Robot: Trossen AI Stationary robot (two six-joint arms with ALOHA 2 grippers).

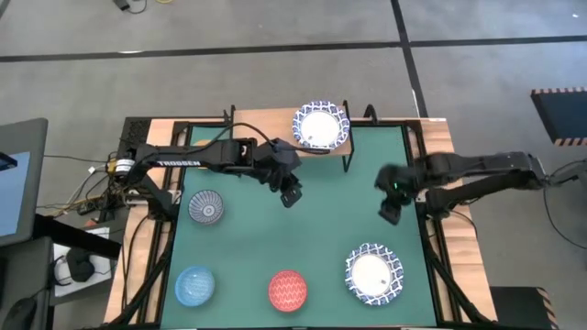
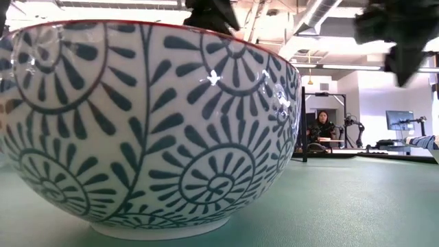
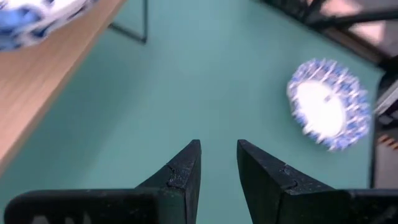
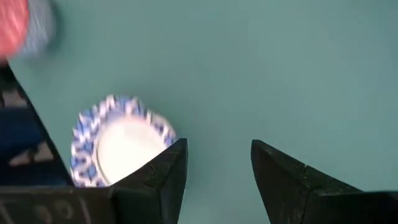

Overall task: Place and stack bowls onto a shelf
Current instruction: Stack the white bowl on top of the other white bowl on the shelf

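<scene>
One wide white bowl with a blue lattice rim (image 1: 321,126) sits on the light-wood shelf (image 3: 43,81) at the table's far edge. A second such bowl (image 1: 373,273) rests on the green table at the near right. The grey-patterned bowl (image 1: 206,207), the light blue bowl (image 1: 194,285) and the red bowl (image 1: 288,291) stand on the table. My left gripper (image 1: 290,192) hangs partly open and empty over the table's middle, near the shelf. My right gripper (image 1: 390,213) hangs open and empty at the right, above the table and beyond the near-right white bowl (image 4: 118,140).
The red bowl (image 2: 151,130) fills the low view; its outside is white with a dark leaf pattern. The shelf's black leg (image 1: 347,158) stands right of the shelved bowl. Bare green table lies between the two grippers. A person sits in the room far behind.
</scene>
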